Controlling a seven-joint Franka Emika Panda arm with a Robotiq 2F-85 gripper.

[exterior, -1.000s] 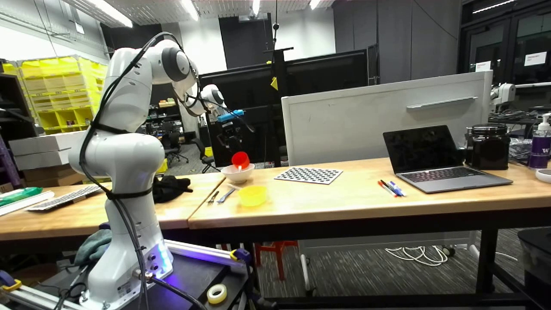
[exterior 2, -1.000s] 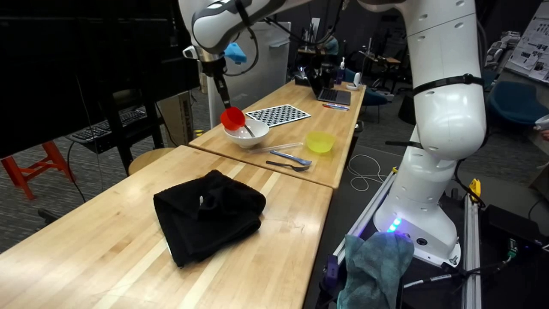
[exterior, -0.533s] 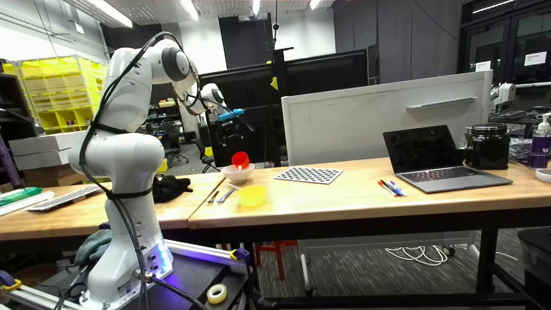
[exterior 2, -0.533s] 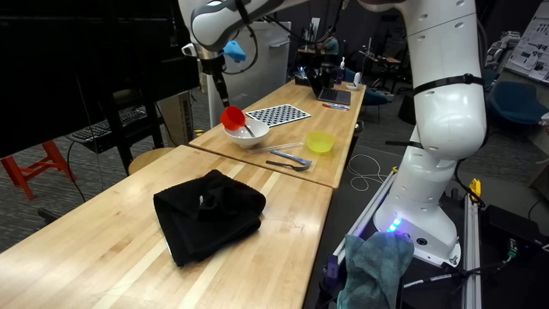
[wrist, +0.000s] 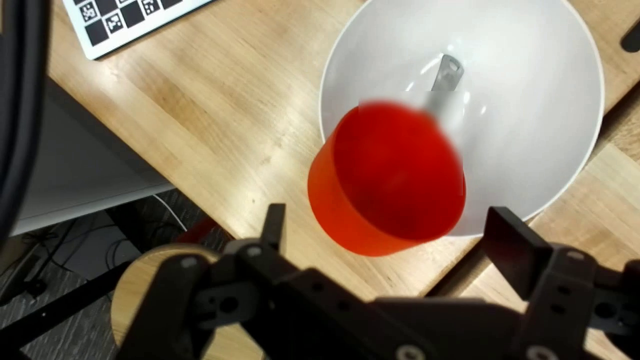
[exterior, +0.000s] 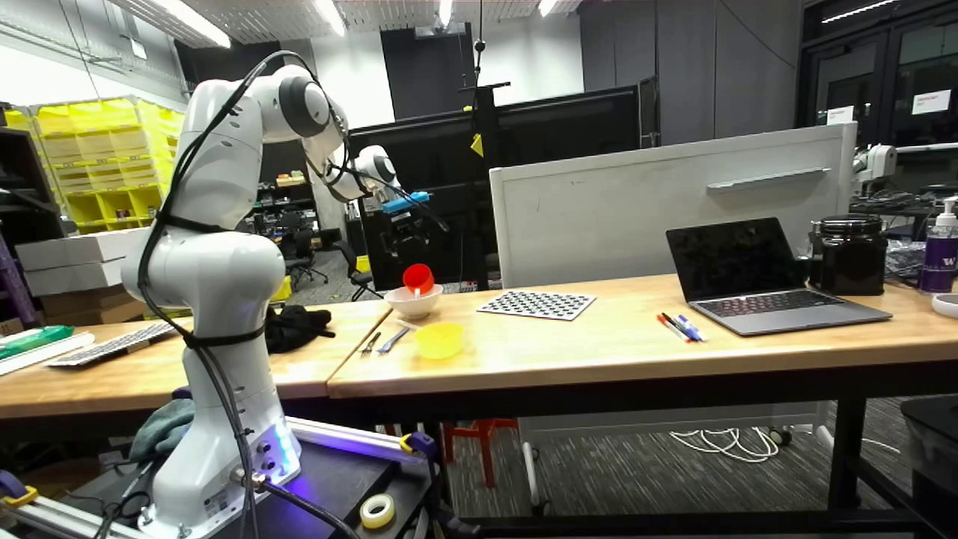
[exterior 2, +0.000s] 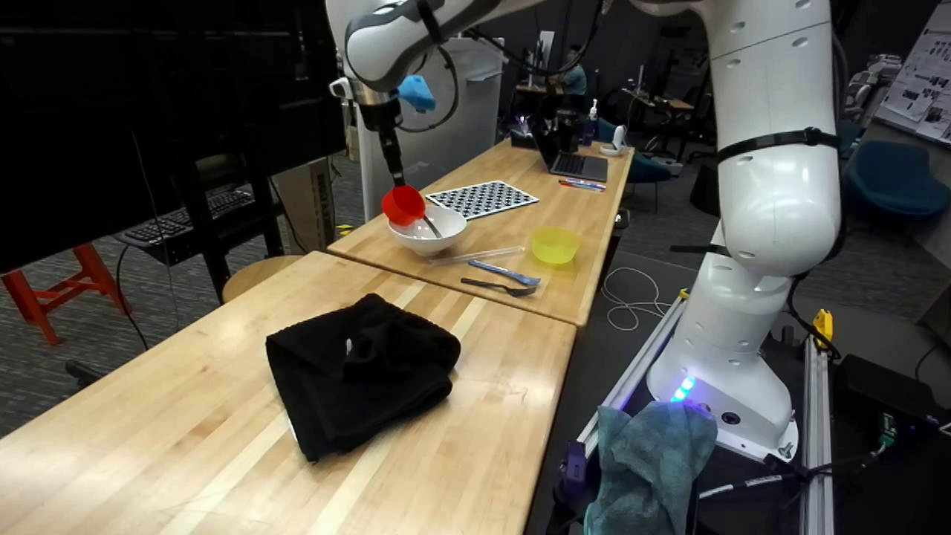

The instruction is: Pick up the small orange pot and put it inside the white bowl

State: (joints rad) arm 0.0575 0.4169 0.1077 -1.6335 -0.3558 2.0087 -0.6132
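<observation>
Gently bring the wide-spread, empty gripper (wrist: 389,227) down towards the orange pot (wrist: 392,180), tilted partly over the white bowl (wrist: 530,110).

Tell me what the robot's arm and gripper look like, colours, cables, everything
The arm is glossy white and rounded, with grey joint caps, black straps and black cables. Blue lights glow at its base. A bright blue piece sits near the black gripper, which has two blocky fingers.

Bright ceiling lights (exterior: 191,21), glare on tabletop (wrist: 215,120), orange pot (wrist: 390,180) partly blurred
</observation>
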